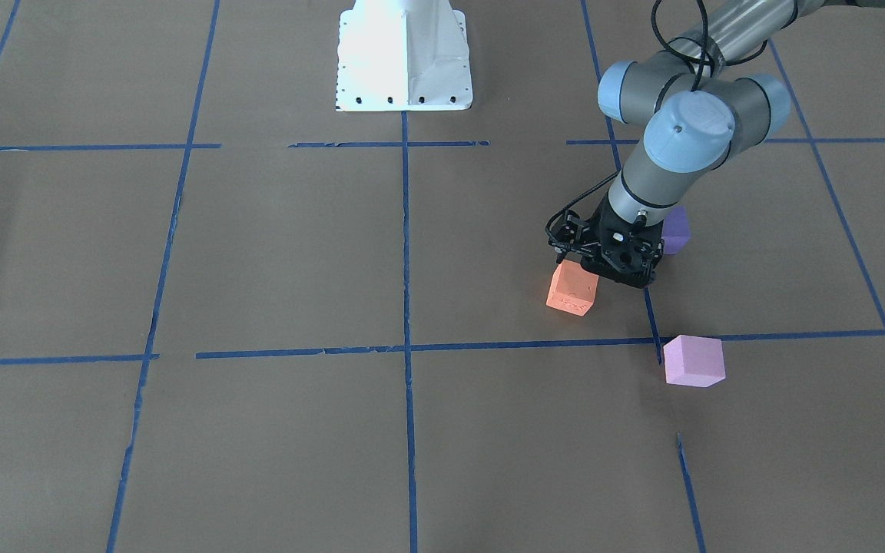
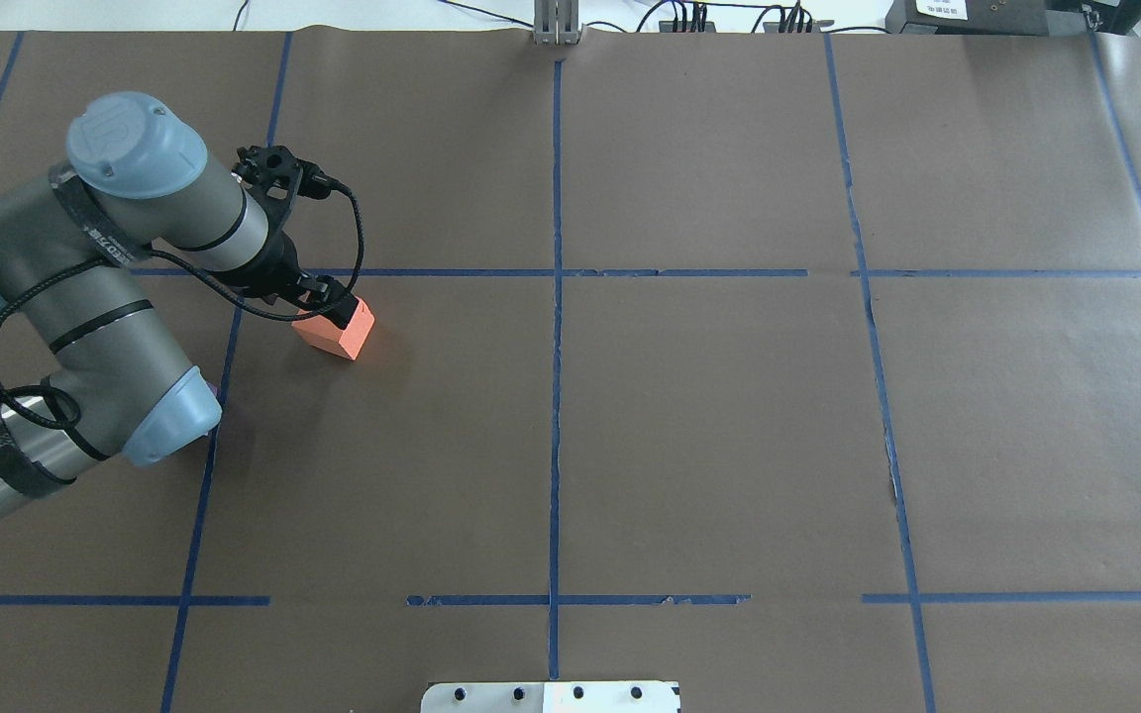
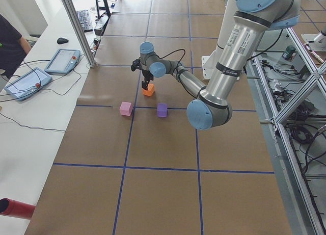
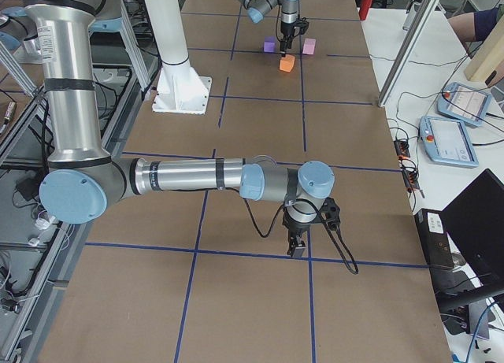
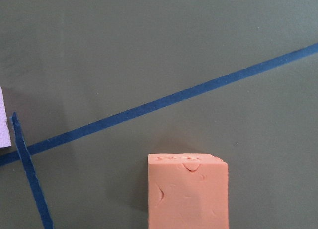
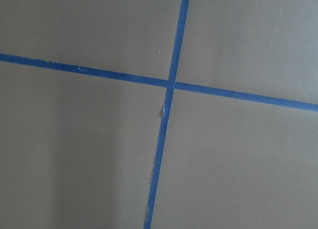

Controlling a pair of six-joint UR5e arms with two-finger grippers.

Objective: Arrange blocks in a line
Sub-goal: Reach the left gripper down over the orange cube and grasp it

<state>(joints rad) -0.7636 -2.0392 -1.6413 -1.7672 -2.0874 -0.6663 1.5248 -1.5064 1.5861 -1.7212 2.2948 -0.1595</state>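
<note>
The orange block (image 1: 570,292) lies on the brown table, its dented face filling the bottom of the left wrist view (image 5: 188,191). My left gripper (image 1: 600,270) stands straight over it with its fingers open; it also shows in the overhead view (image 2: 331,309). The violet-blue block (image 1: 677,229) sits just behind the left arm. The pale pink block (image 1: 693,360) sits nearer the camera, on a blue tape line. The arm hides both in the overhead view. My right gripper (image 4: 298,249) points down over my right side of the table; I cannot tell whether it is open.
Blue tape lines (image 2: 557,297) divide the brown paper table into squares. The white robot base (image 1: 404,57) stands at the table's middle edge. Tablets and cables (image 3: 30,79) lie on the white side bench, where an operator stands.
</note>
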